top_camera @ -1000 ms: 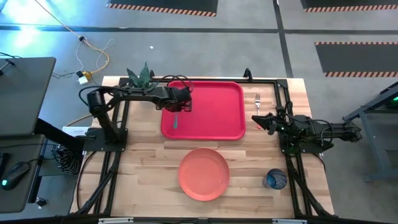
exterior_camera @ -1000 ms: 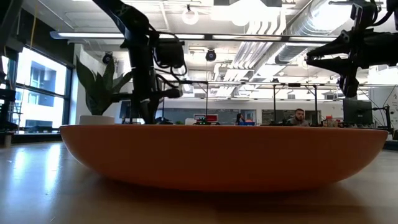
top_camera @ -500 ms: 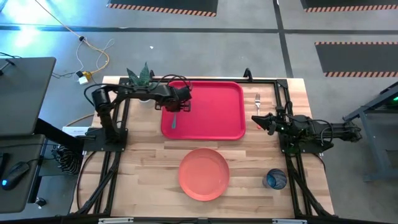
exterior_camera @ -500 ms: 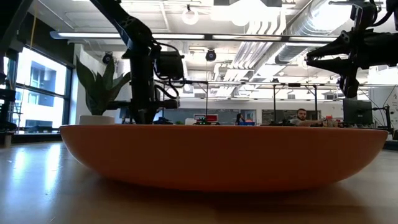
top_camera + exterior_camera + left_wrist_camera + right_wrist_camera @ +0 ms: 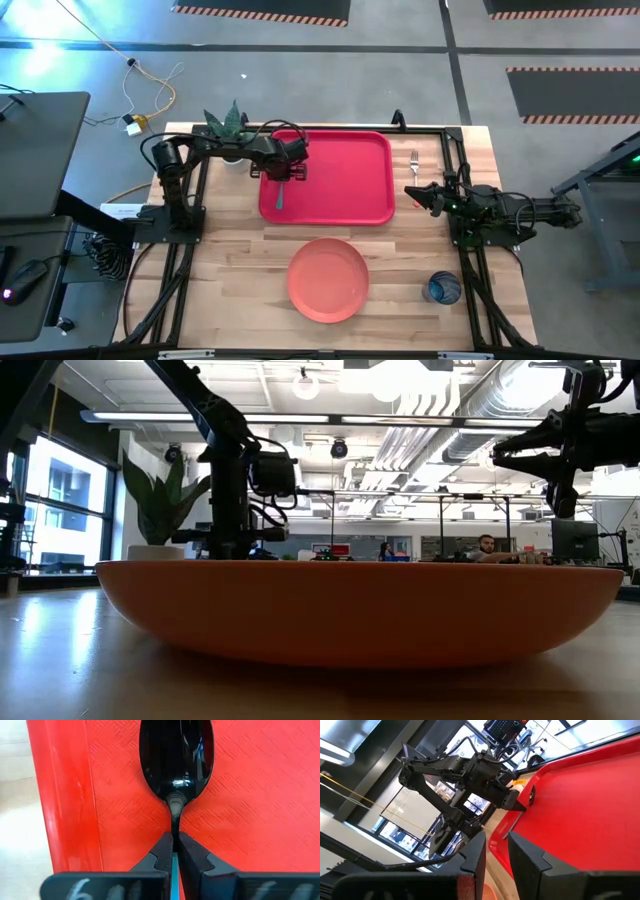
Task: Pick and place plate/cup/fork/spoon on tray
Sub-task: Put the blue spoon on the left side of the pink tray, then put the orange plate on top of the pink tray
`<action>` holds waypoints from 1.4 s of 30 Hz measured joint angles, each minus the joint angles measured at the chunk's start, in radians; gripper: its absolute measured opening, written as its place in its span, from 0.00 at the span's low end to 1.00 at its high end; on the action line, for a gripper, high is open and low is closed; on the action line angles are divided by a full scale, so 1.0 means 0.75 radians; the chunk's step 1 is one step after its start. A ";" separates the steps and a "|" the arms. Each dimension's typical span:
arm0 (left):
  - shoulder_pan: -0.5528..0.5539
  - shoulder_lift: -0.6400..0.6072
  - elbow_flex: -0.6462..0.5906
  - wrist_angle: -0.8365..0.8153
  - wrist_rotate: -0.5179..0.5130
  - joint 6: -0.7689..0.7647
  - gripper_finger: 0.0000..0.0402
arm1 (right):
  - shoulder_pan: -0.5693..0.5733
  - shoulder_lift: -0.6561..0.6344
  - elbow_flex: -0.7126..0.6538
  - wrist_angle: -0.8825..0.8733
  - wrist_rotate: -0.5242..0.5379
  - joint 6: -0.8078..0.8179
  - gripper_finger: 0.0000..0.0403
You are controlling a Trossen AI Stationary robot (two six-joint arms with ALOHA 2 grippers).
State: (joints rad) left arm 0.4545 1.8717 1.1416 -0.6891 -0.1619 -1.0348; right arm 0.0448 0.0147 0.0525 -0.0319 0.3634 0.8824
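Observation:
My left gripper [image 5: 284, 175] is over the left part of the red tray [image 5: 345, 150], shut on the spoon [image 5: 281, 196], whose dark bowl [image 5: 175, 760] points toward the table's far edge. The salmon-pink plate [image 5: 328, 279] lies on the table in front of the tray and fills the low view [image 5: 350, 610]. The blue cup [image 5: 442, 289] stands at the near right. The fork [image 5: 414, 160] lies on the table right of the tray. My right gripper [image 5: 410, 191] is open and empty beside the tray's right edge, near the fork. My left gripper pinches the spoon's teal handle [image 5: 174, 866] between its two fingers, just behind the neck. The fingers lie along the handle. The spoon slants down from the fingers toward the tray [image 5: 512, 826]. Whether its bowl touches the tray, I cannot tell.
A potted plant [image 5: 225, 122] stands at the table's far left corner, behind my left arm. Dark frame rails [image 5: 455, 160] run along the table's sides. Bare wood lies between the tray and the plate.
My left gripper has gone down a little over the tray's left part, still shut on the spoon, and the arm's elbow has swung toward the table. My right arm has kept still.

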 joint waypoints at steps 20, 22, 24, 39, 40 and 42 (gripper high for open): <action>0.006 0.003 -0.001 -0.004 0.005 0.032 0.19 | 0.000 0.000 0.000 -0.008 0.001 0.000 0.18; 0.006 0.002 -0.002 -0.004 0.005 0.030 0.20 | 0.000 0.000 0.000 -0.008 0.001 0.000 0.18; 0.006 -0.003 -0.002 -0.005 0.005 0.031 0.20 | 0.000 0.000 0.000 -0.008 0.001 0.000 0.18; 0.006 -0.163 -0.003 -0.006 0.031 0.045 0.21 | 0.000 0.000 0.000 -0.001 0.001 0.000 0.18; 0.004 -0.184 -0.003 -0.005 0.034 0.063 0.21 | 0.000 -0.001 -0.001 0.010 0.001 0.000 0.18; -0.006 -0.225 -0.003 -0.004 0.053 0.100 0.21 | 0.000 -0.001 -0.001 0.045 0.001 0.000 0.18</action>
State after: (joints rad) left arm 0.4504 1.7027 1.1393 -0.6919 -0.1222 -0.9594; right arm 0.0445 0.0143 0.0521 0.0018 0.3641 0.8822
